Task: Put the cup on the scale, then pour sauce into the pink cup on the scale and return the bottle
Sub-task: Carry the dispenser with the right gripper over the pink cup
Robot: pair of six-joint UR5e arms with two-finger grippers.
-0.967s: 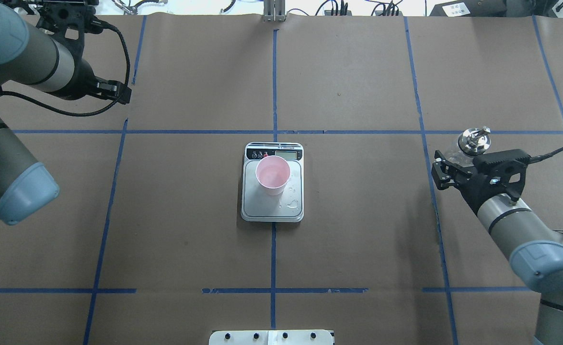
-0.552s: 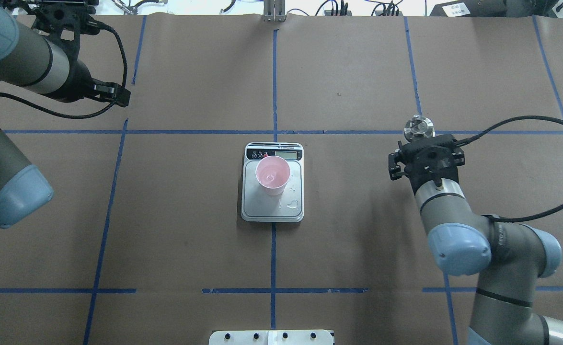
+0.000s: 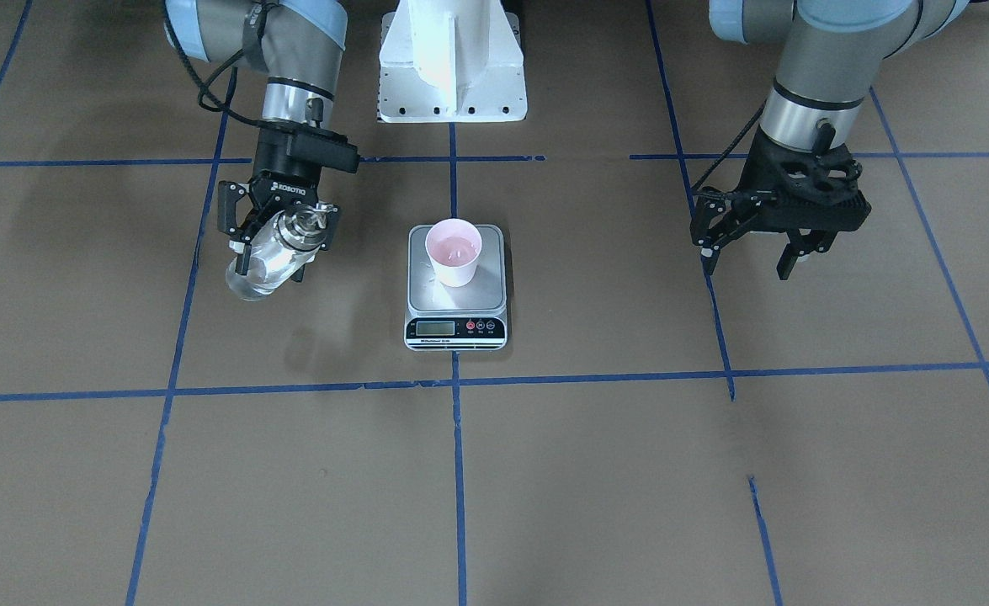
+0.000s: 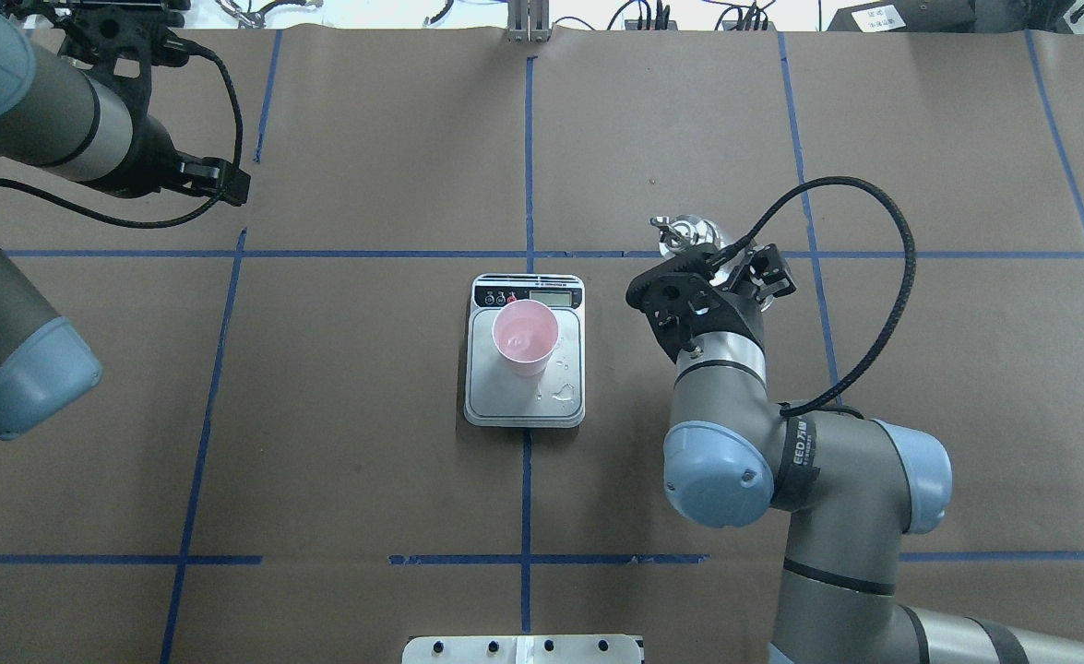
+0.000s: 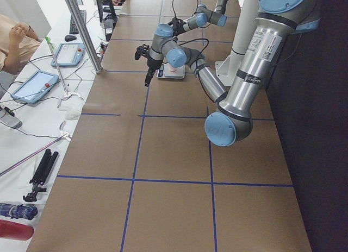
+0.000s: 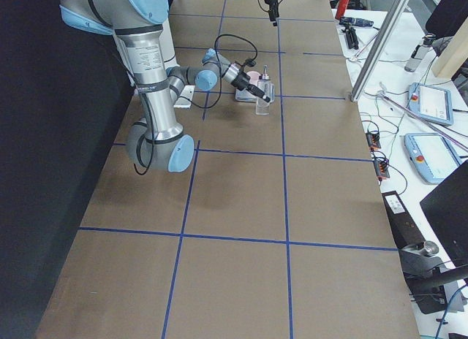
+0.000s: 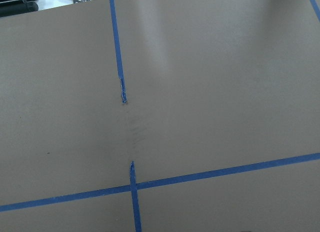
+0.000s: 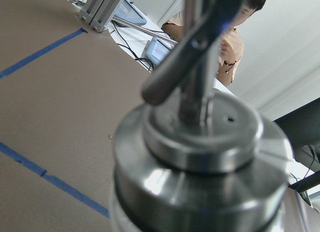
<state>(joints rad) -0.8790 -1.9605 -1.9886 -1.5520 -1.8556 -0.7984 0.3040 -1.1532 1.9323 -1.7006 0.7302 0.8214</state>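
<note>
Near the scale (image 3: 484,291), the right claw (image 3: 271,268) grips the bottle (image 3: 252,279), elbow bent.

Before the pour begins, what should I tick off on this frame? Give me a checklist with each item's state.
1. Cup upright on the scale platform: ok.
2. Bottle gripped by the right hand, fingers shut on the glass body: ok.
3. Spout over the cup: not ok. The bottle hangs beside the scale, apart from it.
4. Left hand out of the way: ok. It is open, empty and far from the scale.
5. Platform dry: not ok. Droplets lie on it near the cup.
6. How full the bottle is: cannot tell.
</note>
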